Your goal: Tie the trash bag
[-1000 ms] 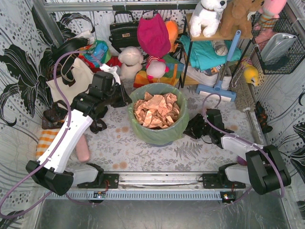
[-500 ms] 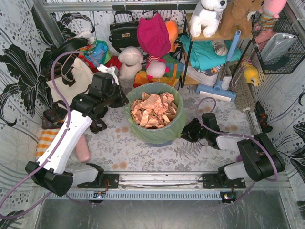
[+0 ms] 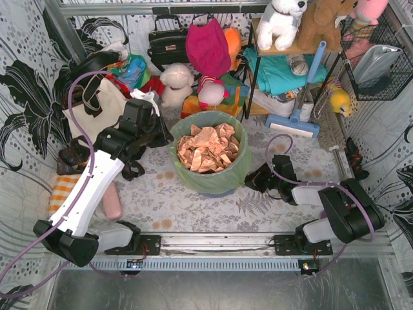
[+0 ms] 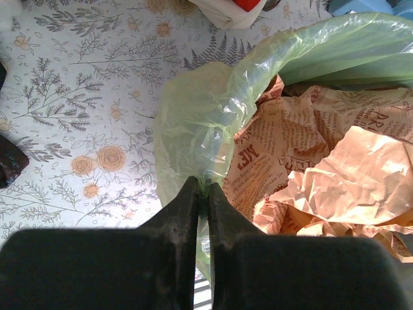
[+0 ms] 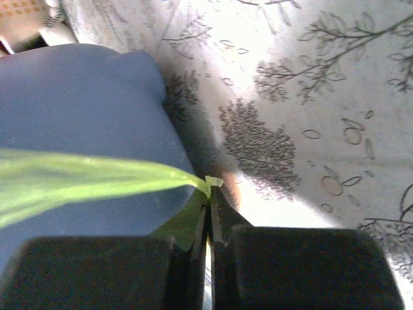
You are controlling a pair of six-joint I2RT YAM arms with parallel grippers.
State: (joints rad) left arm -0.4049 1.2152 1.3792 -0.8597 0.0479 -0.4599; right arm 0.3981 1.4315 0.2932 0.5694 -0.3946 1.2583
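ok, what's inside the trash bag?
Crumpled tan printed paper scraps fill the trash bag nearly to its rim. Anything beneath that top layer is covered. The left gripper and right gripper each pinch its film.

Top view bright, even and sharp, edges bowing slightly. Left wrist: glare sheens the bag [image 4: 193,123], near fingers [image 4: 179,223] black and soft. Right wrist: table [image 5: 335,84] washed out, dark shadow hugging the bin [image 5: 77,116], bag streak blurred, probably too close.

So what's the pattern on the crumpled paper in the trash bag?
The crumpled paper is tan-orange with dark brown printed lettering; the left wrist view shows it best.
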